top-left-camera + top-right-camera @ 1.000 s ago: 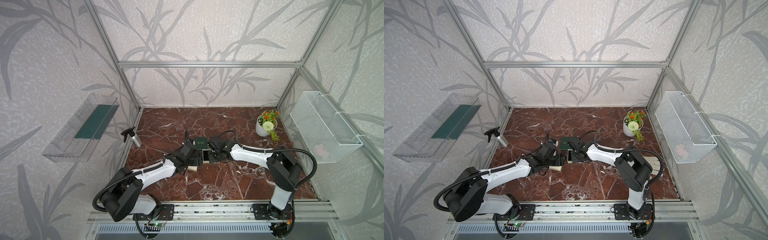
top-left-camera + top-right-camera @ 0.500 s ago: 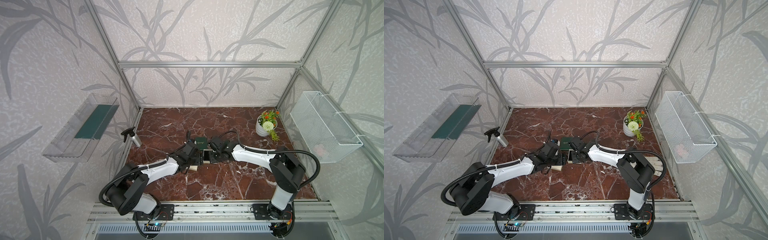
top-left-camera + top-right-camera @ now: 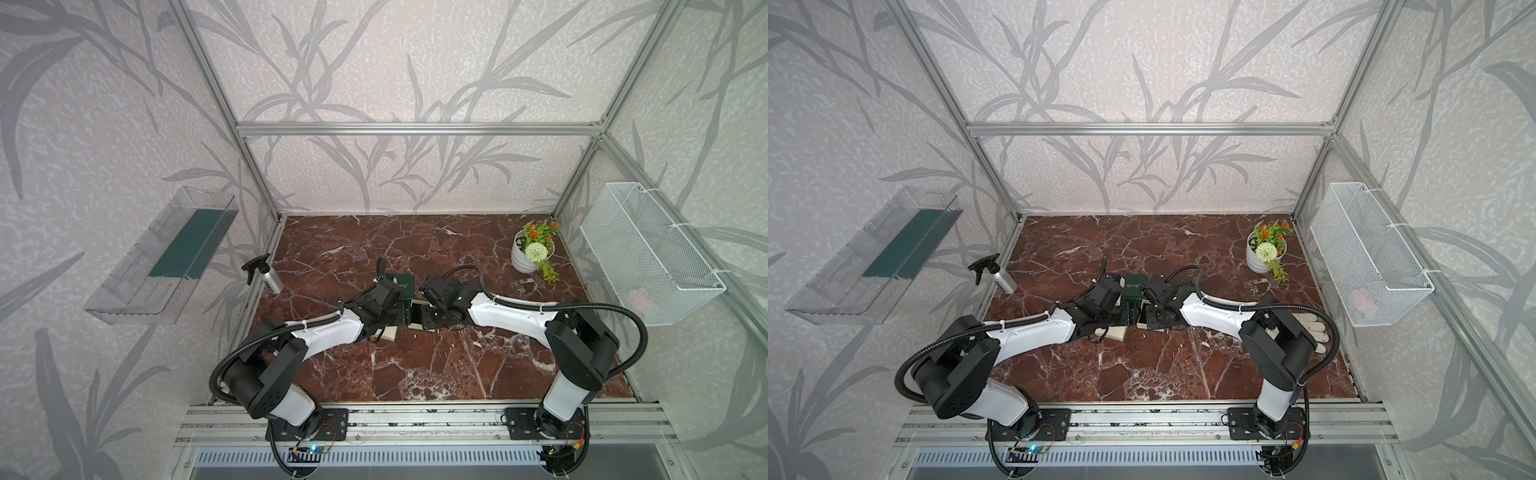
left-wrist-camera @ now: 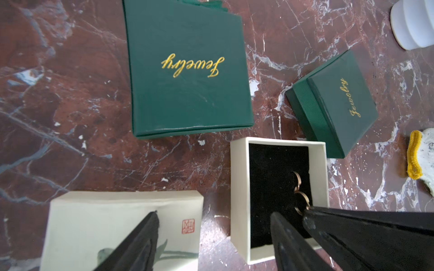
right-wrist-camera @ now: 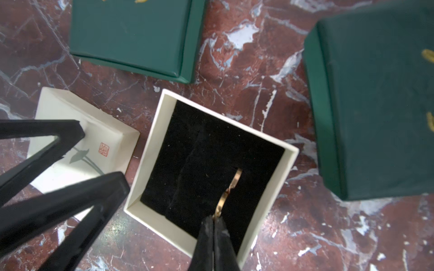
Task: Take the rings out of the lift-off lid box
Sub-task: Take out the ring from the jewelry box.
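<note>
The lift-off lid box (image 4: 242, 187) is cream with a black foam lining and stands open. Its cream lid (image 4: 105, 223) lies beside it. Three thin gold rings (image 4: 297, 178) stand in a row in the foam near one wall. My right gripper (image 5: 213, 219) is shut, and its tips pinch the nearest ring (image 5: 222, 201) inside the box. My left gripper (image 4: 213, 218) is open: one finger (image 4: 279, 225) reaches into the box, the other (image 4: 148, 225) is over the lid. In both top views the two grippers meet over the box (image 3: 415, 309) (image 3: 1144, 318).
A large green jewelry box (image 4: 190, 70) and a small one (image 4: 333, 105) lie just beyond the cream box. A spray bottle (image 3: 266, 274) stands at the left wall and a flower pot (image 3: 530, 253) at the back right. A glove (image 3: 1312, 328) lies under the right arm.
The left gripper's jaws have narrowed slightly. Both grippers stay over the open box, and the right one stays shut.
</note>
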You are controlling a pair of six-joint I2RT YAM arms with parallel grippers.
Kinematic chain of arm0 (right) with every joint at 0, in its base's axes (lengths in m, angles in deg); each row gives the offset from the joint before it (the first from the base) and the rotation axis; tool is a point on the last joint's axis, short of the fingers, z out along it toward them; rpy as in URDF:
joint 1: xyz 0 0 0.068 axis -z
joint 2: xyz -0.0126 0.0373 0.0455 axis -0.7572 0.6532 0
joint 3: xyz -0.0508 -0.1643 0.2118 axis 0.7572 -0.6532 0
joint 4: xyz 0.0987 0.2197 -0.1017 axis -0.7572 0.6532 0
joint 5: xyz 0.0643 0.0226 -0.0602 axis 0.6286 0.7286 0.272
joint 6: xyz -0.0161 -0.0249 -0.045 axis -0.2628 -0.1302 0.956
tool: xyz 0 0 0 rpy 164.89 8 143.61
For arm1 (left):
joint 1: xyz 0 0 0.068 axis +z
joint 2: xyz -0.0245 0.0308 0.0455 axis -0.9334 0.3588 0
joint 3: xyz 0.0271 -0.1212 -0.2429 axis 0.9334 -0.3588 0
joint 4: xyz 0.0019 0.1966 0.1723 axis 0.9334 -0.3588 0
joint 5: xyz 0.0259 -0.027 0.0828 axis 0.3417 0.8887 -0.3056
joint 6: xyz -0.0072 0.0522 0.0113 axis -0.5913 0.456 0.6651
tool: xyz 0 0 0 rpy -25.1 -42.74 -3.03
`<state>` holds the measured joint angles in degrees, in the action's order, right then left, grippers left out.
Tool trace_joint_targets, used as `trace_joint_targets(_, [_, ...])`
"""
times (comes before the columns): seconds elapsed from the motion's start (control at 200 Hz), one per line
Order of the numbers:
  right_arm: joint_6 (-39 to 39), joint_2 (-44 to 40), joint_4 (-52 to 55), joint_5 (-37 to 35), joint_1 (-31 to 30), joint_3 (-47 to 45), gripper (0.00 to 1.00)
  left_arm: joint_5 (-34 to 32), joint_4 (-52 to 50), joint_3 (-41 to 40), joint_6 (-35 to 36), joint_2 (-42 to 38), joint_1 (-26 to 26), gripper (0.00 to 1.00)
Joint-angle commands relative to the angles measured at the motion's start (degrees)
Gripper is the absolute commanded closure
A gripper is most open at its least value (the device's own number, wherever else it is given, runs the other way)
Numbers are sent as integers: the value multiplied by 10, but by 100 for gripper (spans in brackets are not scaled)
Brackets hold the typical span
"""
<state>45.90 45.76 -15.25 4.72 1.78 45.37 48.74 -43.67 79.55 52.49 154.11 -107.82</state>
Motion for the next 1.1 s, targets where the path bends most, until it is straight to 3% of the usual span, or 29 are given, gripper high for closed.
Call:
trace_joint_targets(0.0, [-15, -37, -14, 6, 7, -14, 100, 1, -8, 11, -2, 8, -9, 29])
trace_joint_targets(0.37, [-23, -66, -34, 22, 22, -55, 100, -12, -26, 34, 8, -7, -32, 36])
trace_joint_targets(1.095, [-30, -82, -60, 35, 34, -82, 100, 1, -19, 77, 8, 73, -50, 45])
